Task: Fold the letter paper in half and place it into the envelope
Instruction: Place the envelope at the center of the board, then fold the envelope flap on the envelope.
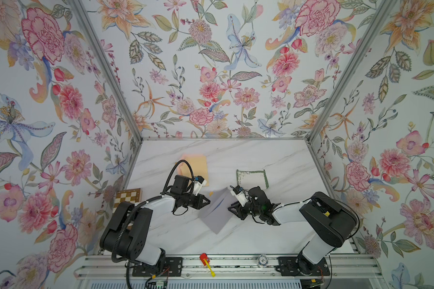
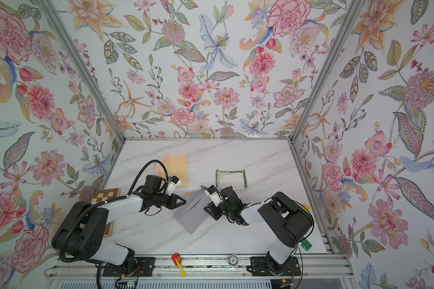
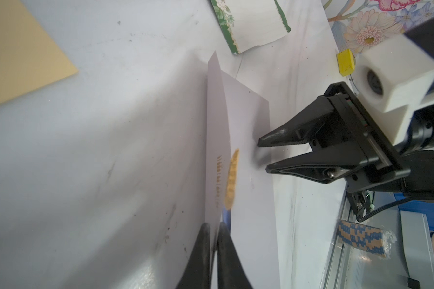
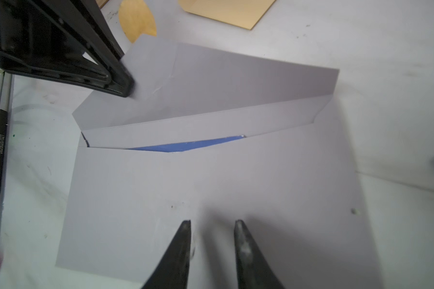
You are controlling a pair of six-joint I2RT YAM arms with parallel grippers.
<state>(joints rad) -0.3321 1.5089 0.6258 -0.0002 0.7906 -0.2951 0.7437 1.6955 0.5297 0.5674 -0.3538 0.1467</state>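
A lavender envelope (image 1: 216, 212) (image 2: 191, 215) with blue lining lies in the middle of the marble table, its flap (image 4: 223, 82) raised. My left gripper (image 1: 209, 200) (image 3: 213, 226) is shut on the flap's edge, holding it up. My right gripper (image 1: 229, 209) (image 4: 213, 222) is open just over the envelope's body (image 4: 211, 180), nothing between its fingers; the left wrist view also shows this gripper (image 3: 262, 155). The white letter paper (image 1: 252, 179) (image 2: 232, 179) (image 3: 256, 22) with a green border lies flat behind the right gripper, apart from both grippers.
A tan envelope (image 1: 196, 170) lies at the back left. A chessboard (image 1: 127, 196) sits by the left wall. A red-and-yellow tool (image 1: 205, 259) and a chip stack (image 1: 261, 260) rest on the front rail. A yellow block (image 3: 345, 62) sits near the right wall.
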